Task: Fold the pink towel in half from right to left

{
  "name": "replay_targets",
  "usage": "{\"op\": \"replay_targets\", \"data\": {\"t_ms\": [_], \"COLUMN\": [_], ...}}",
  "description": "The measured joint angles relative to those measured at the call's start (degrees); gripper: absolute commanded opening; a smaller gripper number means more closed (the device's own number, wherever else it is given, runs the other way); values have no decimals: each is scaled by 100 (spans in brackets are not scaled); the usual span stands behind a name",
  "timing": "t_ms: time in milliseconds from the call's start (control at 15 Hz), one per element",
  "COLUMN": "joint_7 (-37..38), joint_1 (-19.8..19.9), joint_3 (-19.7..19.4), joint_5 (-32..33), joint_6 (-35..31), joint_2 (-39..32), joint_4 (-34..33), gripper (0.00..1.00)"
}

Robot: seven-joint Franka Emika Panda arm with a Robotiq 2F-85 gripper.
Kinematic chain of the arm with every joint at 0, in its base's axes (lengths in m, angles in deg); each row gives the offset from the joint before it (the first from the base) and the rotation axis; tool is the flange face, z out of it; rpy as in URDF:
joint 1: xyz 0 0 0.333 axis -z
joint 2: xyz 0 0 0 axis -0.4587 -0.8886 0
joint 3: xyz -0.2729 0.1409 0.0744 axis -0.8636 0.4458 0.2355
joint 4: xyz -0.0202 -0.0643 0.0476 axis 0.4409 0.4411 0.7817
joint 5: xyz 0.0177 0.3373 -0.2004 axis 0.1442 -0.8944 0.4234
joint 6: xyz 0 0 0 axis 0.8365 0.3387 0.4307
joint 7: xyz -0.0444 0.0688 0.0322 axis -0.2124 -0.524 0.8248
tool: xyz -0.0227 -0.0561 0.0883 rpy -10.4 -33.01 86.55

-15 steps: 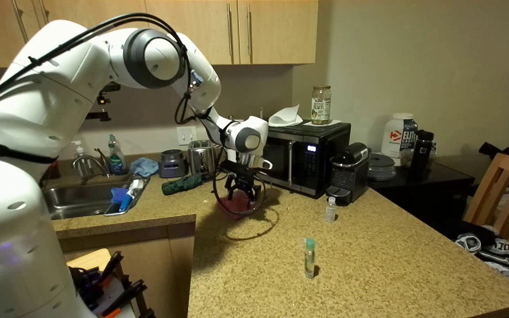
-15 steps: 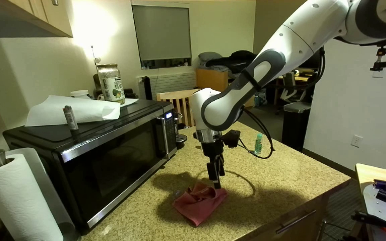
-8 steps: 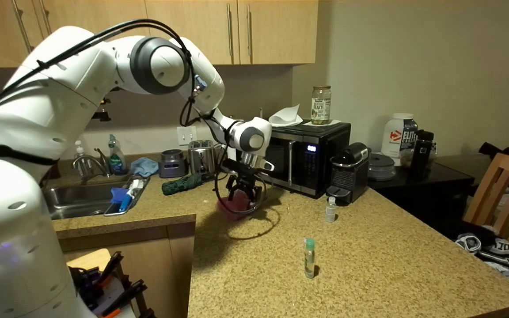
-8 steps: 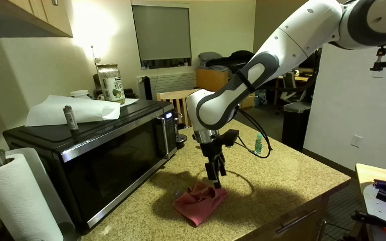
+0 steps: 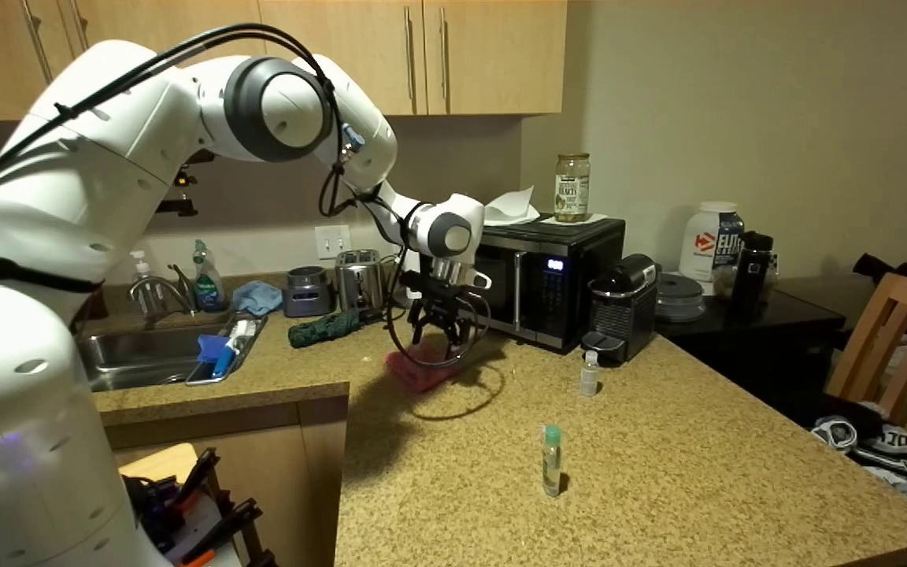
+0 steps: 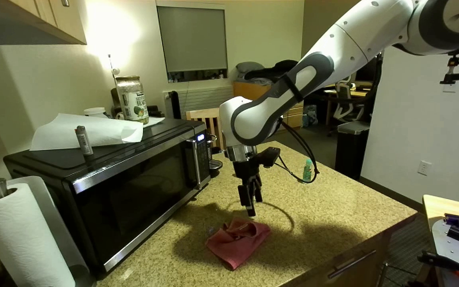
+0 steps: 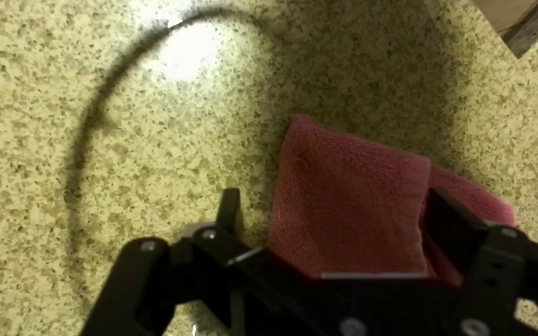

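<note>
Over counter (image 6: 345,199), near microwave (image 6: 136,199): hovering w/ jaws spread & nothing pinched.
Could bump microwave if swinging wide on exit. Could, if lowering gripper (image 6: 254,207) too far, shove pink towel (image 6: 238,248) askew, lying rumpled on counter just below & prob. part-folded. Could also flip top layer (image 7: 348,200) open if sweeping sideways, esp. w/ one finger (image 7: 453,219) lined up over hem (image 7: 417,182) in wrist view.

Free counter (image 5: 697,457) beside towel (image 6: 235,248), two bottles (image 5: 552,468) upright, microwave (image 6: 138,191) blocking one side
</note>
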Motion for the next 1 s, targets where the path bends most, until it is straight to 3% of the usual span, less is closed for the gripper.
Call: {"op": "replay_targets", "data": {"t_ms": [1000], "joint_7": [0], "joint_1": [-2], "joint_3": [268], "joint_5": [-36], "joint_6": [-433], "joint_2": [60], "joint_4": [137], "gripper": [100]}}
